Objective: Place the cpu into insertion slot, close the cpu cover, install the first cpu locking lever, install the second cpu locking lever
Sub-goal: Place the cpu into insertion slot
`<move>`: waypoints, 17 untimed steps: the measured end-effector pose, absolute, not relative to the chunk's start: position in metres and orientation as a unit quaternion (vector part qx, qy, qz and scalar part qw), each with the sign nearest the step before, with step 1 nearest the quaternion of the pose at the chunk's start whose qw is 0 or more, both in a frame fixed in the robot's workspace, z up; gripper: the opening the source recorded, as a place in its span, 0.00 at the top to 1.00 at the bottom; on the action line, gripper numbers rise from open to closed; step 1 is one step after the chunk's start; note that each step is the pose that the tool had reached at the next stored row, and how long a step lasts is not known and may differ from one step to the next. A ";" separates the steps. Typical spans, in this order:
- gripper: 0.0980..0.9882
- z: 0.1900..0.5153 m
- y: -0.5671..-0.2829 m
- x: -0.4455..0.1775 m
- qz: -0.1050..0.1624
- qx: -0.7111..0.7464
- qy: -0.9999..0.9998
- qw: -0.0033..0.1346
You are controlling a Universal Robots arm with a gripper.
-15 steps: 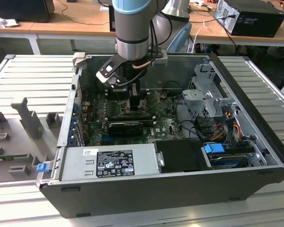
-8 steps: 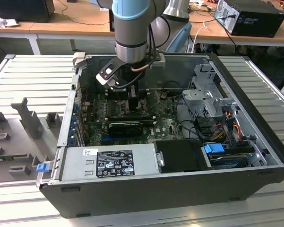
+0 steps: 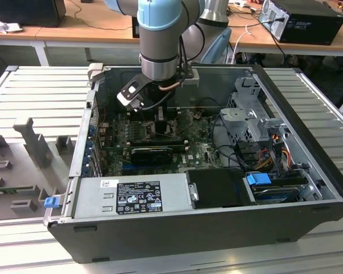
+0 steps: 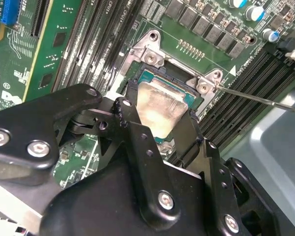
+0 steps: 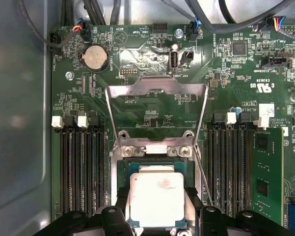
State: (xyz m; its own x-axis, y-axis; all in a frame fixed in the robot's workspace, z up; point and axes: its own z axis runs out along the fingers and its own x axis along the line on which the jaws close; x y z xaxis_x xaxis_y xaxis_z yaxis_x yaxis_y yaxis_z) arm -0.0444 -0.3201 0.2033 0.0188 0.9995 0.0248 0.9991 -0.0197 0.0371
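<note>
Hand: the hand [image 4: 162, 118] has its black body closest to the lens in both wrist views. Its two fingers [image 5: 121, 199] press against opposite edges of the cpu, clamped on it.
Cpu: the cpu [image 5: 156, 196] is held flat between the fingers with its pale face up, directly over the insertion slot. Whether it is fully seated or just above the contacts, I cannot tell.
Insertion slot: the insertion slot [image 5: 120, 172] shows as a black rim around the chip, between two banks of long memory slots [image 5: 83, 172].
Cpu cover: the cpu cover [image 5: 154, 87] is swung open (a silvery frame with a square window). It is hinged at the slot's far edge and leans back over the green board.
Lever: a thin metal lever rod [image 4: 260, 98] runs from a corner of the socket bracket out across the memory slots.
Arm: in the exterior view the arm [image 3: 162, 40] reaches straight down into the open computer case [image 3: 217, 228].
Table: the case sits on a ribbed grey table [image 3: 28, 91].
Nearby: a coin cell [image 5: 94, 56] sits on the board beyond the cover.
</note>
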 end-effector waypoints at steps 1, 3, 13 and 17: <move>0.52 0.203 -0.320 -0.044 0.022 0.714 0.699 0.005; 0.52 0.201 -0.320 -0.044 0.022 0.714 0.699 0.005; 0.43 0.202 -0.320 -0.044 0.022 0.715 0.699 0.005; 0.43 0.209 -0.320 -0.044 0.022 0.715 0.699 0.005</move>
